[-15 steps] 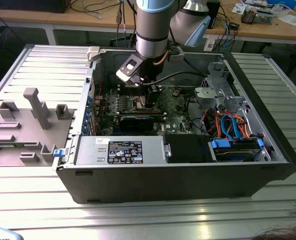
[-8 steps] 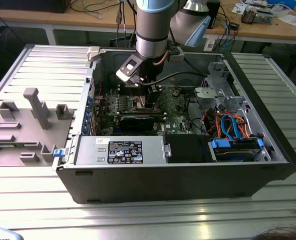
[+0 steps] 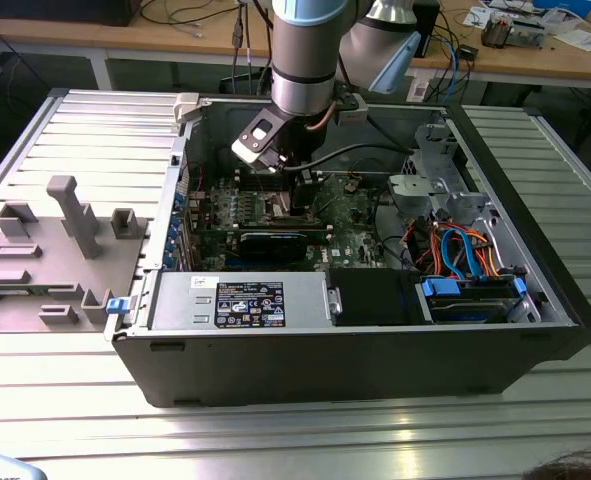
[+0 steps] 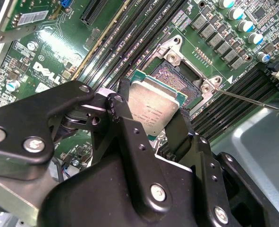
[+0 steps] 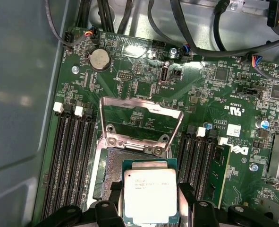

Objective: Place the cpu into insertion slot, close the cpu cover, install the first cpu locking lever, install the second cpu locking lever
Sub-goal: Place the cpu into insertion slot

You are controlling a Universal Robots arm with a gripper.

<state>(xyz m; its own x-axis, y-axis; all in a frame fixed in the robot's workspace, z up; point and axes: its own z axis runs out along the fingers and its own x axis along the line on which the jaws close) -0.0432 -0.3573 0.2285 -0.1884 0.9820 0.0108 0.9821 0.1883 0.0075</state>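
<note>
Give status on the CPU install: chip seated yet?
Done: nothing seated yet. In hand: the tool grips the chip just over the open socket. Left: seating it, closing the raised cover, latching both levers.

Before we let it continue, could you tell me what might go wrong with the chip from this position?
The gripper holds the cpu off-centre over the insertion slot; landing askew could bend its exposed contacts. The cpu cover stands raised beside it, so the chip or a finger might catch it.
</note>
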